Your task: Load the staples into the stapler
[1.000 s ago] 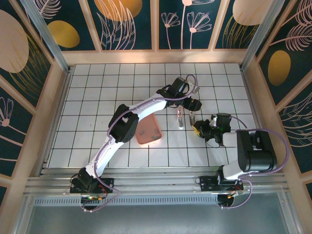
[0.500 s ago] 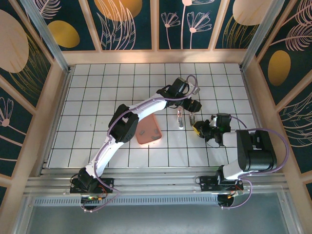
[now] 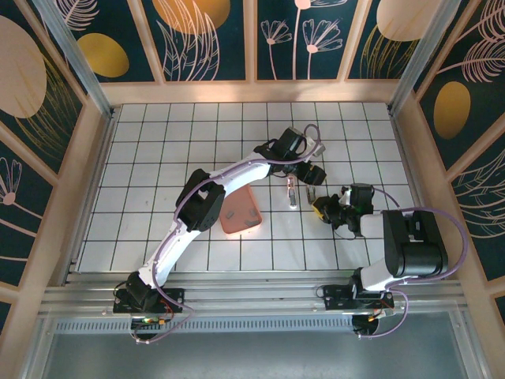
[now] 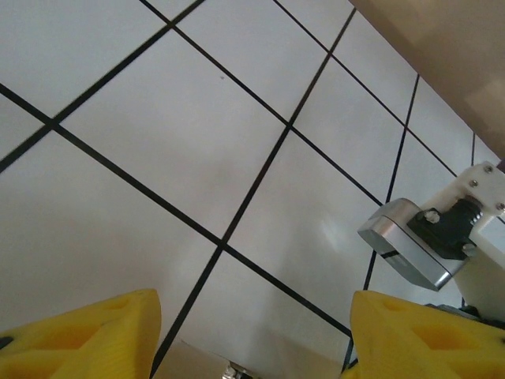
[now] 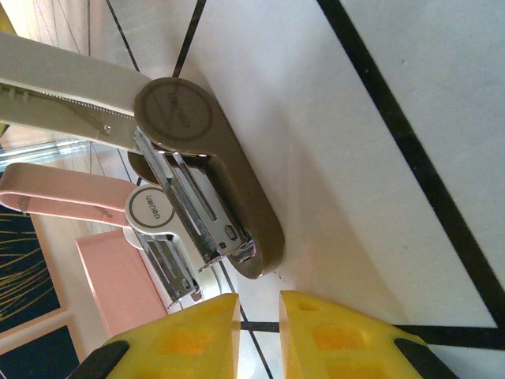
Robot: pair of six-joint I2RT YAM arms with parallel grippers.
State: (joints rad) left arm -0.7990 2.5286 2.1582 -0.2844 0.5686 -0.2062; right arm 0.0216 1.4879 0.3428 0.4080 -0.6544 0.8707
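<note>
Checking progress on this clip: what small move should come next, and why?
Probably bring the left gripper onto the stapler to steady it: it lies hinged open on the tiles, the left jaws stand open nearby, and the right gripper is shut, apparently empty.

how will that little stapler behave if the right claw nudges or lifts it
The stapler lies hinged open, so its arms would probably swing when lifted. It looks small, so likely light and apt to skid on the glossy table.
</note>
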